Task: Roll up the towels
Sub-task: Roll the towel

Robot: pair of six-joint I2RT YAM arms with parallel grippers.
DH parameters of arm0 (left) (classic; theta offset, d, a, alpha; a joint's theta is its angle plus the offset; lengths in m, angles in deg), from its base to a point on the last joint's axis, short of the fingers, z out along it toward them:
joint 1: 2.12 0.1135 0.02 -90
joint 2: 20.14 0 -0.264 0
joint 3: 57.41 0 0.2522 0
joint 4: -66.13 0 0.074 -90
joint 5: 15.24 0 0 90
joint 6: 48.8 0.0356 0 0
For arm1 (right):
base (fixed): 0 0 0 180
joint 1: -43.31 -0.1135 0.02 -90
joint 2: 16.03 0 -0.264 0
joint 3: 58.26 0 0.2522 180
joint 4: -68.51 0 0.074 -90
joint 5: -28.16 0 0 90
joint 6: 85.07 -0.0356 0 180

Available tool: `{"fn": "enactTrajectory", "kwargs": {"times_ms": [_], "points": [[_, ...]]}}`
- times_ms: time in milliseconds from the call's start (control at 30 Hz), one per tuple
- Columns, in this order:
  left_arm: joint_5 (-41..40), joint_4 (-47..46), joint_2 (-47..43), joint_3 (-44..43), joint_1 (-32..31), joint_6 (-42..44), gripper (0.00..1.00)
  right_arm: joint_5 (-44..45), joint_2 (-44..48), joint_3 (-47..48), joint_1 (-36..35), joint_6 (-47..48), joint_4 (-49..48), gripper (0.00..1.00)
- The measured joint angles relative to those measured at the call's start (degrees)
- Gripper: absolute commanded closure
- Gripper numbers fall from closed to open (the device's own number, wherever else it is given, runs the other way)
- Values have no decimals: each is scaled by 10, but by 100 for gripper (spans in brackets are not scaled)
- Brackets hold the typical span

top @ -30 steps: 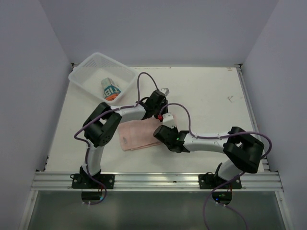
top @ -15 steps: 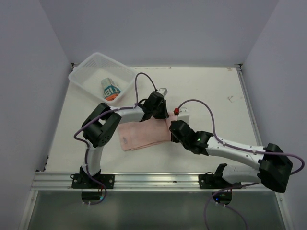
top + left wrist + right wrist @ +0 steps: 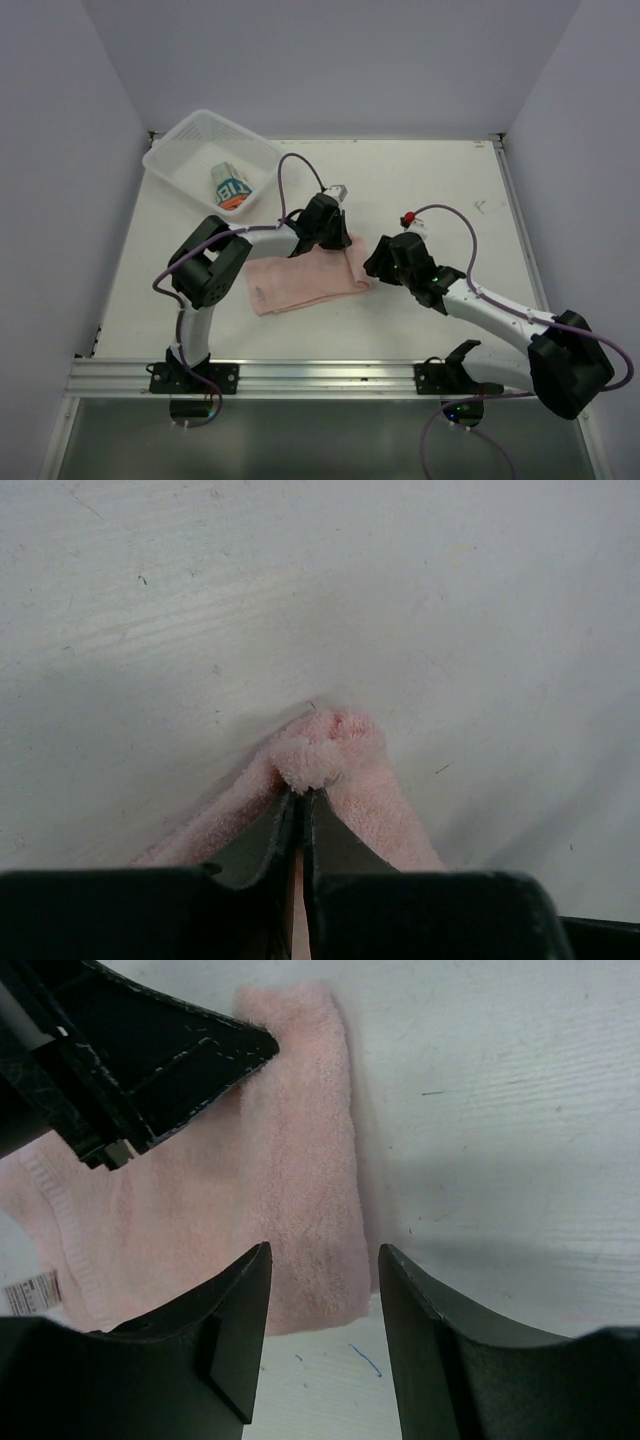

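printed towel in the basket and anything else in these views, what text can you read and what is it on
Printed towel in the basket: big dark letters, folded over and too blurred to read.
Pink towel, care label: tiny print, unreadable.
No other text shows.

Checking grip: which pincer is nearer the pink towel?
Left. The left pincer is shut on a corner of the pink towel; the right pincer stands open over its folded right edge.

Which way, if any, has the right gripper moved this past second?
Yes: rightward, away from the basket, the right gripper now at the pink towel's right edge.
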Motion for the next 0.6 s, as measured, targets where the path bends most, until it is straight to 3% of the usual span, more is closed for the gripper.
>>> {"fn": "enactTrajectory", "kwargs": {"times_ms": [400,600], "points": [[0,-6,-2,5,0,0,100,-94,-105,-53,21,-34,-112,47],[-2,-6,-3,6,0,0,100,-110,-116,-73,23,-43,-171,53]]}}
